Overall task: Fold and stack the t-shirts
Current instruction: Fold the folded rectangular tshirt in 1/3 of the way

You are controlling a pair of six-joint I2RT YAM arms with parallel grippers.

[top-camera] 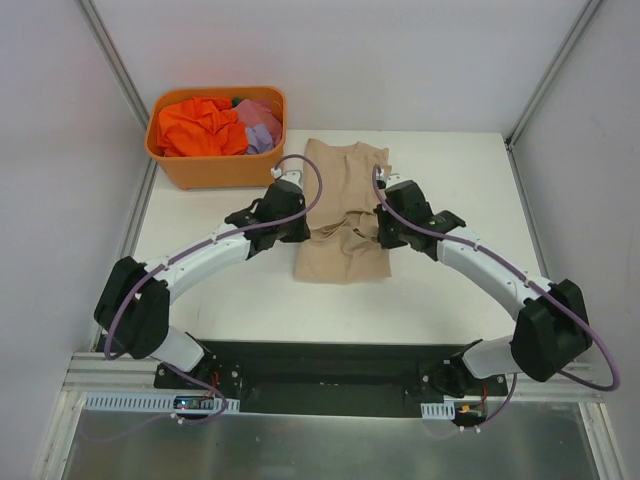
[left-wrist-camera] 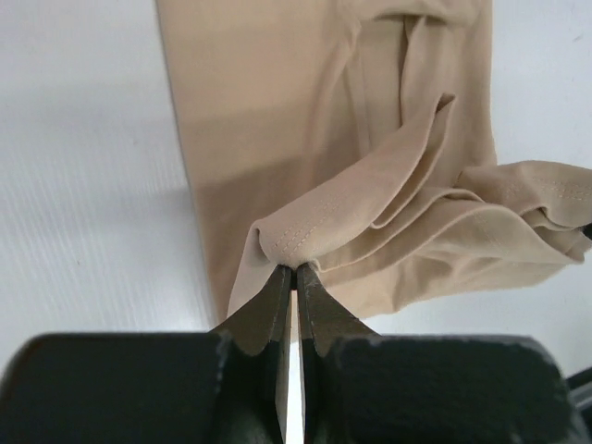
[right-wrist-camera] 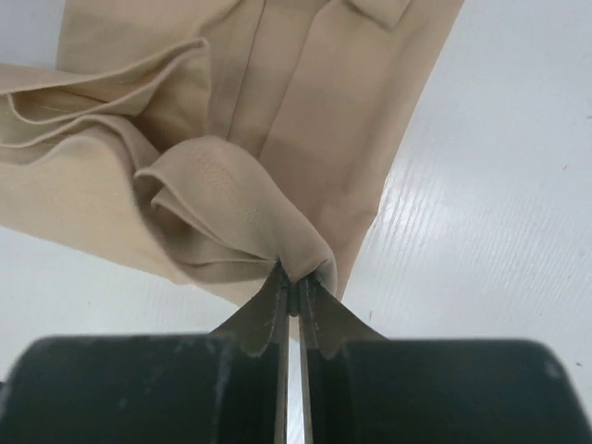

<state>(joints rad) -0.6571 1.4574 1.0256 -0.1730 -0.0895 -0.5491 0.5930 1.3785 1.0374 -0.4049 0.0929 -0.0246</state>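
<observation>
The beige t-shirt (top-camera: 336,255) lies on the table (top-camera: 450,180), with the orange tub (top-camera: 215,172) at its eleven o'clock. The left fingers (left-wrist-camera: 271,303) and right fingers (right-wrist-camera: 317,305) pinch bunched folds at nine and three. The cloth looks light and limp, so grip doubled edges.

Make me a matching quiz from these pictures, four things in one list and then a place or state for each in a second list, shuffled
Things
1. plain beige cloth t-shirt
2. orange plastic tub
3. lilac-purple cloth shirt
4. left arm's fingers

Places or states
A. at the far left corner of the white table
B. crumpled inside the tub, at its right side
C. shut on a fold of beige cloth
D. lying mid-table, partly bunched

Pairs: 1-D, 2-A, 3-B, 4-C
</observation>
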